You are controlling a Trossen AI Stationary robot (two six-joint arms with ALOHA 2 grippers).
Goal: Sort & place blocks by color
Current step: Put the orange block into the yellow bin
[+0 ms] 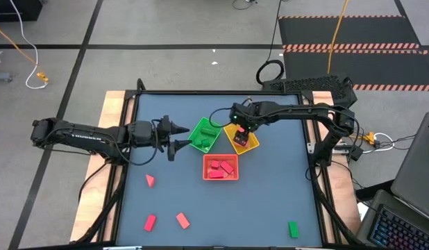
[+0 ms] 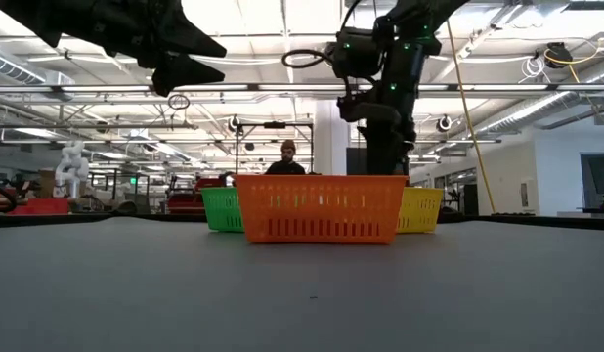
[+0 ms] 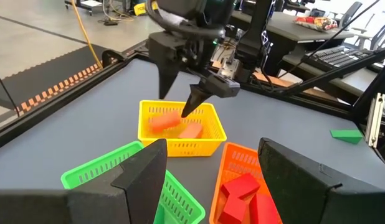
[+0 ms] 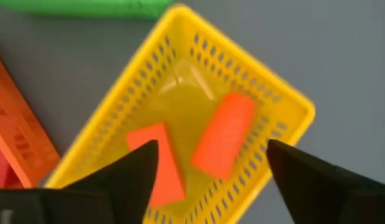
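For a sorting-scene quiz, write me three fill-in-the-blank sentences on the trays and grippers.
1. The right gripper hangs open over the ____ mesh-sided tray.
2. That tray holds ____ salmon-orange blocks.
3. The red blocks lie in the ____ mesh-sided tray.

Missing words: yellow; two; orange

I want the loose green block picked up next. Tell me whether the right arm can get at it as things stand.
Probably yes. The green block lies alone on bare table near the right edge, nothing around it. The right end effector hangs open and empty over the yellow tray.

Three mesh trays [image 1: 221, 169] touch (mid-table) — laptop [image 1: 402, 222] alongside.
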